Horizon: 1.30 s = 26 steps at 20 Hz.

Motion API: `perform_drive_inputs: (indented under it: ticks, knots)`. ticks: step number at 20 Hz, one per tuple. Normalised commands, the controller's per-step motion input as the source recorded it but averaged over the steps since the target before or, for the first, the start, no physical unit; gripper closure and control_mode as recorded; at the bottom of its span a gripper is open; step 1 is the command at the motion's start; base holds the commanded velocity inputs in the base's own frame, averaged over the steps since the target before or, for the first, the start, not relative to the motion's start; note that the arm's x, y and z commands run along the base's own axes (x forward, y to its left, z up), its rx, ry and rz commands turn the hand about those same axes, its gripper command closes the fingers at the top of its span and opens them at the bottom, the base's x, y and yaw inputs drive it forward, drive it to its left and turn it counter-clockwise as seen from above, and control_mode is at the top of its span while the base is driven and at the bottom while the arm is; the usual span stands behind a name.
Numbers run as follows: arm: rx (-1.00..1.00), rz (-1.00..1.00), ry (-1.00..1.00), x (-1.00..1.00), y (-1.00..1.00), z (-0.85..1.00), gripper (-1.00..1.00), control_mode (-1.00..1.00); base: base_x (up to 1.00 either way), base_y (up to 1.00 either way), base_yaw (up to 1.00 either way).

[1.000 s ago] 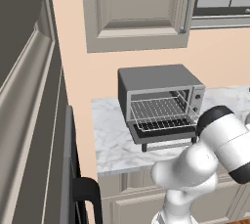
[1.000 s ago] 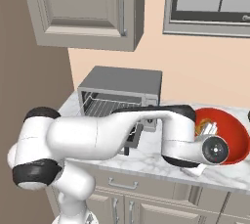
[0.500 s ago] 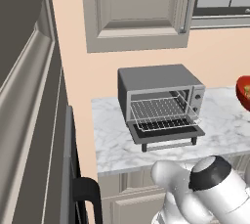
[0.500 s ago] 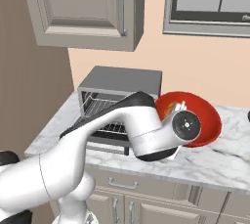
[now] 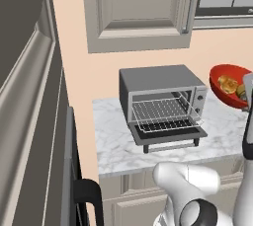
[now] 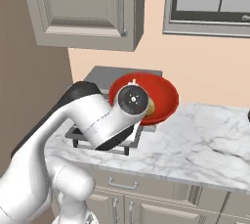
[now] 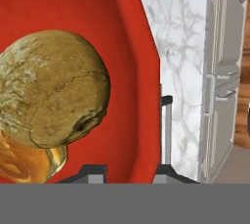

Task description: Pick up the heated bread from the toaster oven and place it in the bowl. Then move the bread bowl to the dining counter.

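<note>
The hand (image 7: 132, 169) is pinched shut on the rim of the shallow round bright red bowl (image 7: 132, 71). In the hand view one dark finger tip sits inside the bowl wall and the other sits just outside it, so the thin red rim is squeezed between them.

The bowl is up in the air, held above the white grey-veined marble worktop (image 6: 205, 145) and not touching it. In the right base view the bowl (image 6: 163, 98) hangs in front of the oven, partly behind the round end of the white arm. In the left base view it (image 5: 222, 92) floats to the right of the oven, over the right part of the worktop.

Inside the bowl lies the small round olive-brown lump of heated bread (image 7: 53, 88). It rests next to a paler orange-yellow food piece (image 7: 24, 162) beside the red wall. Both show in the left base view too, the yellow piece (image 5: 228, 84) and the bread (image 5: 240, 91) next to it.

The dark grey boxy toaster oven (image 5: 163, 99) stands near the back left of the worktop. Its door (image 5: 170, 134) is dropped down flat, and the wire rack (image 5: 163, 114) inside is bare.

Beige wall cabinets (image 5: 138, 8) hang above.
</note>
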Motion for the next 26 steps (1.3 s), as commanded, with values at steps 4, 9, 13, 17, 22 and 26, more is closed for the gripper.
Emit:
perform_drive_inputs:
  ticks: [4,9,13,17,22,26]
  knots:
    - [-0.11,0.16,0.00,-0.06,0.99,0.52,1.00,-1.00,0.00,0.00,0.00]
    - [-0.09,0.07,-0.01,0.00,0.63,0.09,1.00,-1.00,0.00,0.00,0.00]
    - [0.00,0.00,0.00,0.00,0.00,0.00,1.00,-1.00,0.00,0.00,0.00]
    - [0.00,0.00,0.00,0.00,0.03,0.00,1.00,-1.00,0.00,0.00,0.00]
    - [0.00,0.00,0.00,0.00,0.00,0.00,1.00,1.00,-0.08,-0.20,0.18]
    - [0.00,0.00,0.00,0.00,0.00,0.00,1.00,1.00,0.00,-0.64,0.28]
